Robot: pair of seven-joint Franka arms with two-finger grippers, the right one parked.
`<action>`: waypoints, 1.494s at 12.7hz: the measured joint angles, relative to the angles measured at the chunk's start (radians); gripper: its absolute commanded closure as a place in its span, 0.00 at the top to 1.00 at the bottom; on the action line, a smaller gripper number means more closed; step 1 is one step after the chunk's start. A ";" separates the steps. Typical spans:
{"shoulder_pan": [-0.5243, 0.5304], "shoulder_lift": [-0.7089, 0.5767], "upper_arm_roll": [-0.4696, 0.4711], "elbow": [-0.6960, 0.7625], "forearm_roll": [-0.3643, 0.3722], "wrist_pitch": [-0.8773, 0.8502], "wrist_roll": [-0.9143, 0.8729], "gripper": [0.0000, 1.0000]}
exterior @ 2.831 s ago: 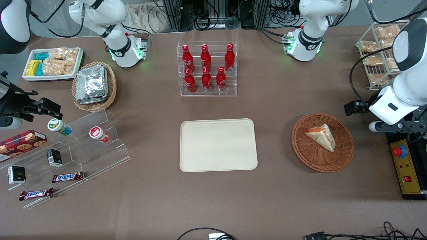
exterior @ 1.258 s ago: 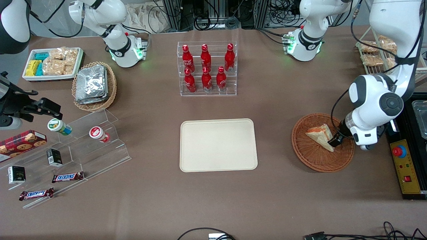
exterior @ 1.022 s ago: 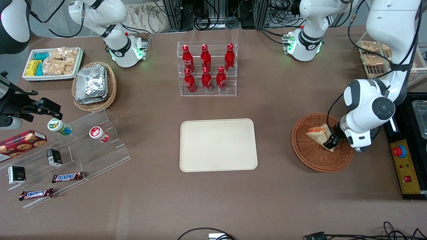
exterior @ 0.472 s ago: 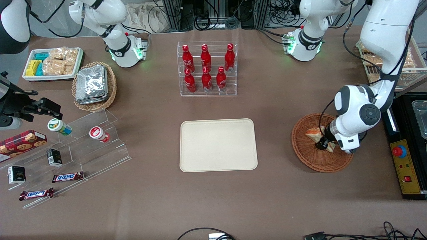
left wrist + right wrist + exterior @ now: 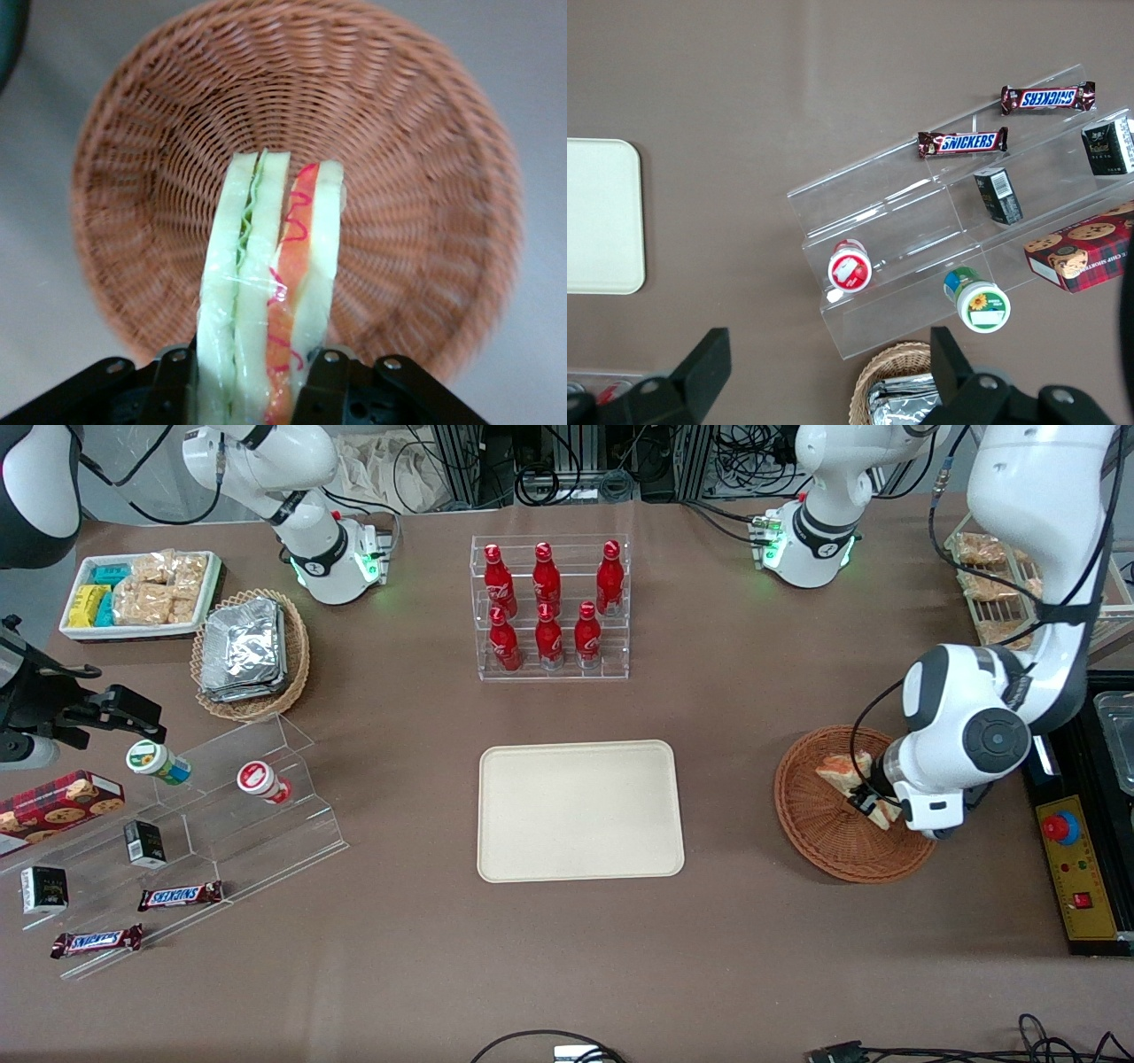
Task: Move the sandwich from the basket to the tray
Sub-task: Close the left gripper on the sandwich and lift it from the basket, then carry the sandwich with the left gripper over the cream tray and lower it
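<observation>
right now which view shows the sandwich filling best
The left wrist view: the sandwich, edge-on in the gripper, shows green and orange layers above the basket. The front view shows a partly hidden wedge; the right wrist view shows none.

Even, bright overhead light covers the brown worktop (image 5: 399,974), with only soft, short shadows beside objects. Clear acrylic shelves (image 5: 221,815) catch faint glare. The front view is sharp throughout. In the left wrist view, the basket (image 5: 425,133) rim blurs softly, while the sandwich (image 5: 266,292) between the end effector (image 5: 252,390) fingers looks sharp.
</observation>
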 measured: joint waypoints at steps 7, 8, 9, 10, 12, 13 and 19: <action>-0.013 0.098 -0.370 0.274 0.064 -0.174 0.210 0.00; -0.031 0.157 -0.394 0.277 0.073 -0.143 0.231 0.00; -0.060 0.219 -0.402 0.281 0.106 -0.116 0.244 0.00; -0.098 0.284 -0.402 0.287 0.167 -0.095 0.246 0.00; -0.170 0.415 -0.399 0.314 0.274 -0.050 0.238 0.00; -0.193 0.474 -0.397 0.341 0.297 -0.029 0.236 0.00; -0.280 0.575 -0.310 0.450 0.309 0.024 0.197 1.00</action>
